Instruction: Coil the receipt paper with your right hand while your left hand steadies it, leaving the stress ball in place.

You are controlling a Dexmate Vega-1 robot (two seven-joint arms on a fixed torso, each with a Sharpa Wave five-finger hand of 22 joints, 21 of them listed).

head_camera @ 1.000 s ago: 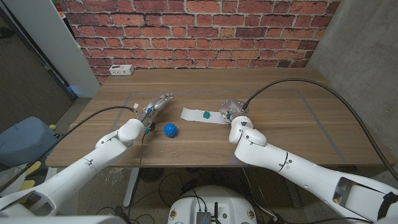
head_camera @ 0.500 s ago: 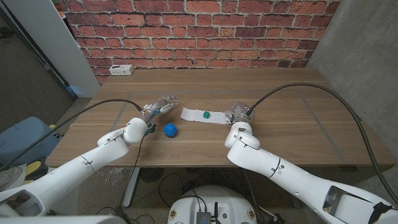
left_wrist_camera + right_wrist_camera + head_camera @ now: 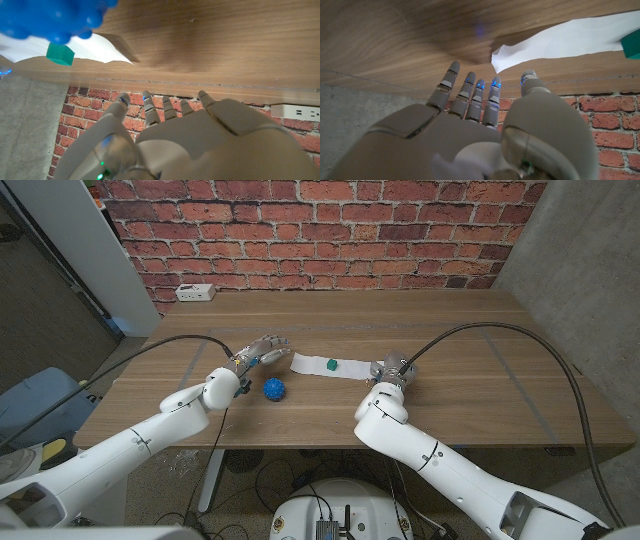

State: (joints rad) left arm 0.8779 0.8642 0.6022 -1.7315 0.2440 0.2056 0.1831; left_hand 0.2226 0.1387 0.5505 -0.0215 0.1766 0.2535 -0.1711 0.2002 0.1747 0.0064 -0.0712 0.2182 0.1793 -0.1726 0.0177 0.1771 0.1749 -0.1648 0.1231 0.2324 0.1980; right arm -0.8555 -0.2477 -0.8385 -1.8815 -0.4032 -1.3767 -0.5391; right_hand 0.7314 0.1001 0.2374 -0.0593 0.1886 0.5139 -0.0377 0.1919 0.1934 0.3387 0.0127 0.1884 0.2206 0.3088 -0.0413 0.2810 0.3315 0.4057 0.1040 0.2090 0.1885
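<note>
The right hand (image 3: 384, 368) is hovering at the right end of the receipt paper (image 3: 331, 366), its fingers (image 3: 472, 97) spread and reaching out straight with nothing between them; in the right wrist view the fingertips are sitting just short of the paper's torn edge, and whether they are touching the paper cannot be told. The left hand (image 3: 258, 352) is reaching out over the table (image 3: 450, 330) with its fingers (image 3: 150, 107) apart and empty, near the left end of the paper but apart from it. The receipt paper is lying flat and uncoiled as a white strip across the middle of the table, between the two hands. A small green block (image 3: 329, 364) is sitting on the strip, nearer its left end. The stress ball (image 3: 274, 389), blue and knobbly, is resting on the table just in front of the left hand, closer to the robot than the paper. A white power strip (image 3: 194, 293) is lying at the far left corner of the table, close to the brick wall (image 3: 320, 230).
</note>
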